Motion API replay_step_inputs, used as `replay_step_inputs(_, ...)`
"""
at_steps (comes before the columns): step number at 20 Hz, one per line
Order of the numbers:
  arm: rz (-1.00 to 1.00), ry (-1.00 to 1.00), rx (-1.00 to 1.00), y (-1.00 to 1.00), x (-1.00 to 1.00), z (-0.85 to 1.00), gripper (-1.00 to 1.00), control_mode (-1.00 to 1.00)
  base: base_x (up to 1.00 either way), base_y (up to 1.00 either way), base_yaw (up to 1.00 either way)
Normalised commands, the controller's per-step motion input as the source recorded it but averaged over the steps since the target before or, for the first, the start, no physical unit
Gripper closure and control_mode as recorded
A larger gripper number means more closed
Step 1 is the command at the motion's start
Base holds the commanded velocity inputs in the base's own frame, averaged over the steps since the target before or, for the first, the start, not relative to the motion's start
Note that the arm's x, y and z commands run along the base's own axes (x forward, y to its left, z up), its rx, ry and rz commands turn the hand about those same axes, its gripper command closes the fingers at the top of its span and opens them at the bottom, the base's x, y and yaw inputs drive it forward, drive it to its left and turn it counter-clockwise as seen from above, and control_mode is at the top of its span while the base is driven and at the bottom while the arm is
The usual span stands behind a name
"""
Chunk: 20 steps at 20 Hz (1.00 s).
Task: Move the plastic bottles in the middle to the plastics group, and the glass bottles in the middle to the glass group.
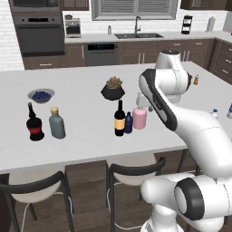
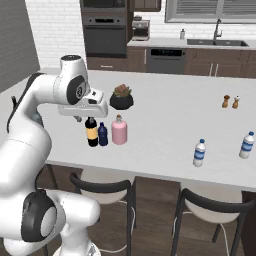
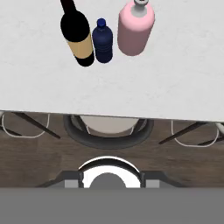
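My fingers [image 2: 78, 119] hang under my hand as a small dark shape; I cannot tell whether they are spread or pressed together, or whether they touch anything. In the right base view they sit near the wine bottle's [image 3: 78, 41] neck, at its 10 o'clock. The small dark-blue bottle [image 3: 103, 43] stands just beside it at 3 o'clock, then the pink bottle [image 3: 134, 30]. All three are upright mid-counter [image 2: 165, 120]. The black red-labelled bottle [image 1: 34, 124] and grey-blue bottle [image 1: 57, 123] stand well apart from them. Two water bottles [image 2: 200, 153] stand at the other end.

A potted succulent [image 1: 113, 88] sits well apart from a blueberry bowl [image 1: 41, 95].
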Motion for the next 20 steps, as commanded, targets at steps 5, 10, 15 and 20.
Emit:
replay_step_inputs(5, 0.0, 0.0, -0.01, 0.12, 0.12, 0.0, -1.0, -1.0, 0.0, 0.0, 0.0)
replay_step_inputs(10, 0.0, 0.0, -0.01, 0.33, 0.28, 0.0, -1.0, -1.0, 0.0, 0.0, 0.0)
replay_step_inputs(15, 0.0, -0.01, 0.0, 0.35, 0.53, 0.0, -1.0, -1.0, 0.0, 0.0, 0.0)
replay_step_inputs(20, 0.0, -0.09, 0.0, 0.26, 0.58, 0.0, -1.0, -1.0, 0.0, 0.0, 0.0)
